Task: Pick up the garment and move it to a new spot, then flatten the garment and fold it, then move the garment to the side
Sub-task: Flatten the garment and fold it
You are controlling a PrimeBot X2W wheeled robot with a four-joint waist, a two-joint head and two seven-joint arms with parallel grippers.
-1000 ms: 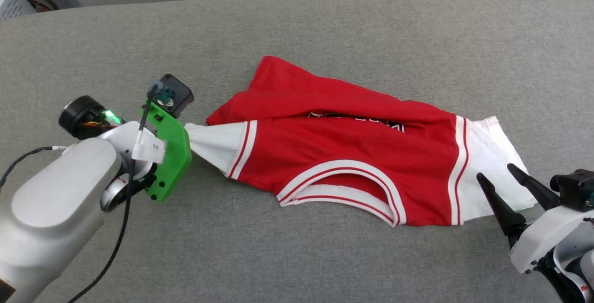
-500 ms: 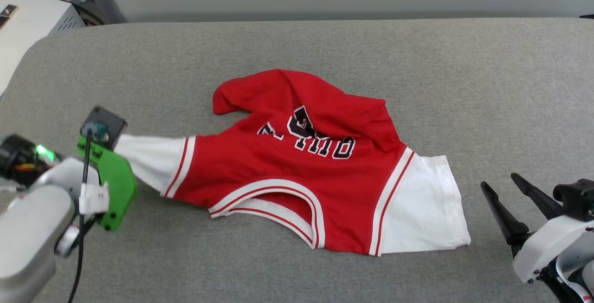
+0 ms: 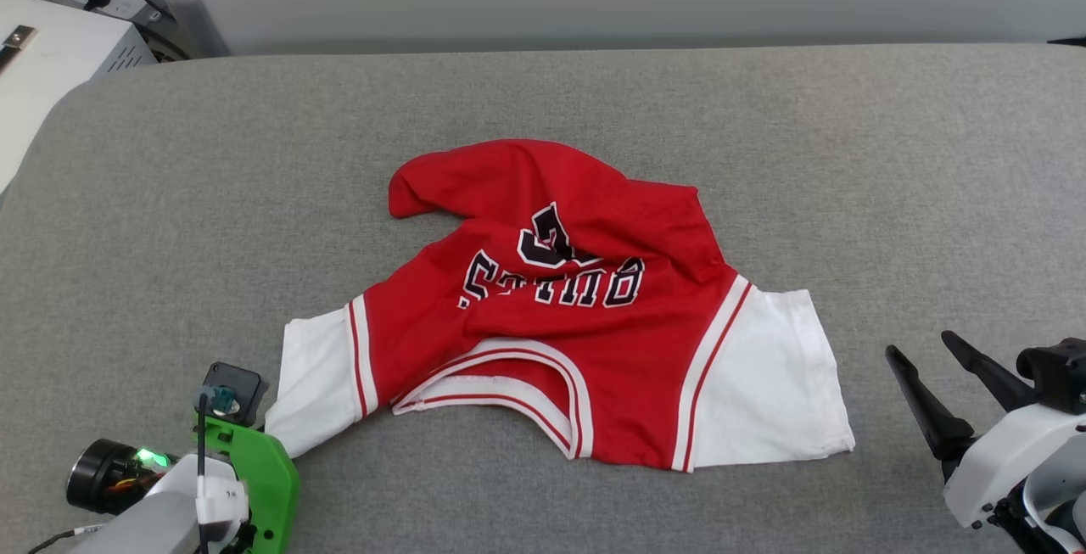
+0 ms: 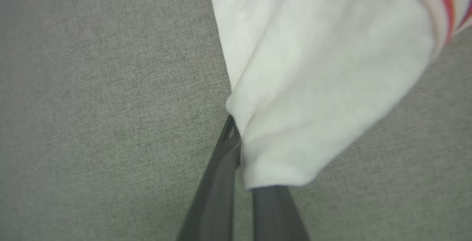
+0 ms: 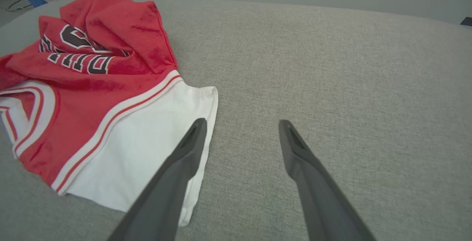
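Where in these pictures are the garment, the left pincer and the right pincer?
garment (image 3: pixel 645 342), head view, red body beside the collar.
left pincer (image 4: pixel 243 182), left wrist view, between fingertips shut on the garment's sleeve.
right pincer (image 5: pixel 242 122), right wrist view, midway between open fingertips.

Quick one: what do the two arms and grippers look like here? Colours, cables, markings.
The left gripper has dark grey tapering fingers, a bright green bracket, a small black camera box, a black cylinder with a green light, a thin black cable with a white tag, and a pale grey forearm. The right gripper has two long black pointed fingers on a white housing, with a black block behind.
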